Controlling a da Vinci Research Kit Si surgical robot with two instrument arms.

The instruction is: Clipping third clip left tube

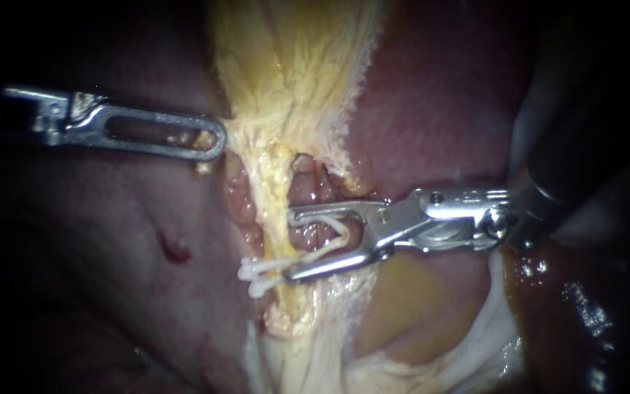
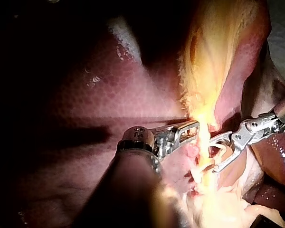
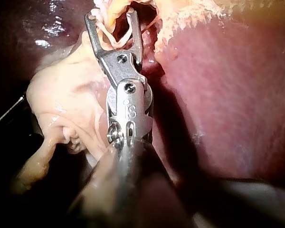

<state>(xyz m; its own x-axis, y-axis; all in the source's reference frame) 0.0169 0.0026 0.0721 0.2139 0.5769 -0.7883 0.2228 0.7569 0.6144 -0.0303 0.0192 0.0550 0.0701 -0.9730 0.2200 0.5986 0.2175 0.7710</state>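
Observation:
A yellow tube (image 1: 274, 191) runs down the middle of the endoscope view, and two white clips (image 1: 255, 273) sit side by side on it lower down. My right instrument (image 1: 291, 246) faces this tube from the right, just above them. Its jaws stand wide apart with a white clip (image 1: 333, 225) seated between them, one leg along each jaw. The same jaws (image 3: 109, 15) and clip show in the right wrist view. My left instrument (image 1: 213, 142) holds the edge of the yellow tissue (image 1: 286, 66) above the tube, jaws shut on it (image 2: 194, 129).
Dark red liver (image 1: 439, 109) lies at the right and behind. Pale pink tissue with a small blood spot (image 1: 175, 248) fills the left. Pale yellow, white-edged tissue (image 1: 402, 306) lies under my right instrument's shaft.

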